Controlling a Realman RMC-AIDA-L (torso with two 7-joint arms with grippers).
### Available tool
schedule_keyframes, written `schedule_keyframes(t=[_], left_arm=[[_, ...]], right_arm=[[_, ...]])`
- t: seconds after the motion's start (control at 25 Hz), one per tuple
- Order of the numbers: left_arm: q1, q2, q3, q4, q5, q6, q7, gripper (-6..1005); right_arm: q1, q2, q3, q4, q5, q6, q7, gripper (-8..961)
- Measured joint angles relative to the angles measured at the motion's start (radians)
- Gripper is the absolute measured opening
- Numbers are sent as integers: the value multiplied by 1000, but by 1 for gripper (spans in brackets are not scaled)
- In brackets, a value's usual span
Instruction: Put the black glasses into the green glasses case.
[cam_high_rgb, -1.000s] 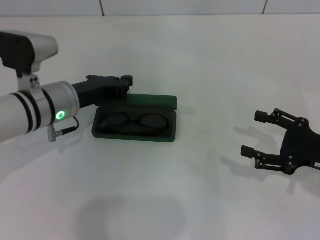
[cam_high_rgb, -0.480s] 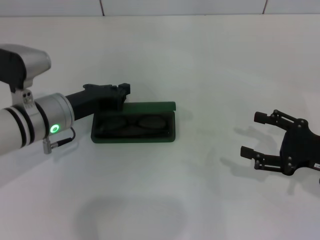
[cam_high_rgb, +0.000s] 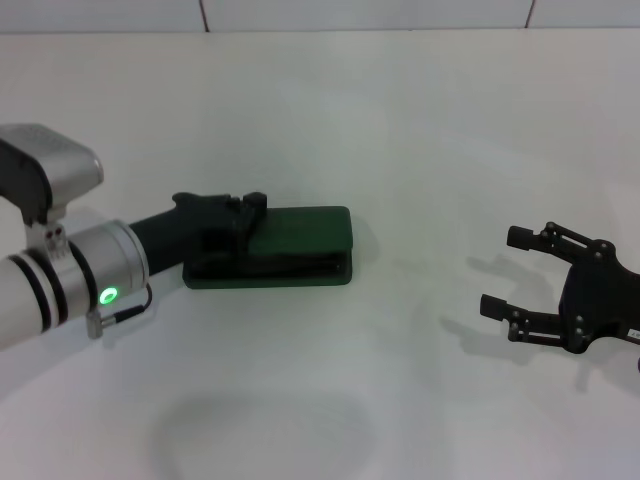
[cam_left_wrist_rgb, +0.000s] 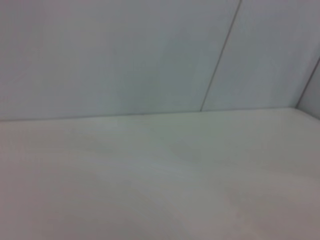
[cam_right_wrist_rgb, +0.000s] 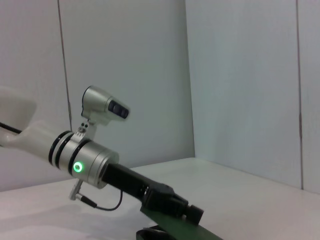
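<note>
Left gripper (cam_high_rgb: 245, 215) rests on green glasses case (cam_high_rgb: 300, 240) lid, centre-left; finger state unclear. Lid nearly down, long axis left-right. Right gripper (cam_high_rgb: 520, 270) spread, idle lower right.

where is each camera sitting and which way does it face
Head view: from the robot's head, looking down at the table; left gripper at the green glasses case, right gripper idle at the right.
Left wrist view: faces bare table and wall; none of the robot shows.
Right wrist view: looks across at the left arm.
Head and right wrist views share the left gripper and case.
</note>
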Motion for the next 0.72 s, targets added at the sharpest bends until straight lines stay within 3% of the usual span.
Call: schedule_keyframes(t=[0.36,0.52,0.72], left_arm=[[2,0,-1,-68,-115,53,147,98],[-9,2,-12,-66,-118,68,118,98],[-63,25,-102,-87,-72,126,7,100]], right_arm=[[-1,1,0,0,0,-2,2,886],[-2,1,1,0,0,-3,2,886],[0,2,4,0,0,1,2,886]])
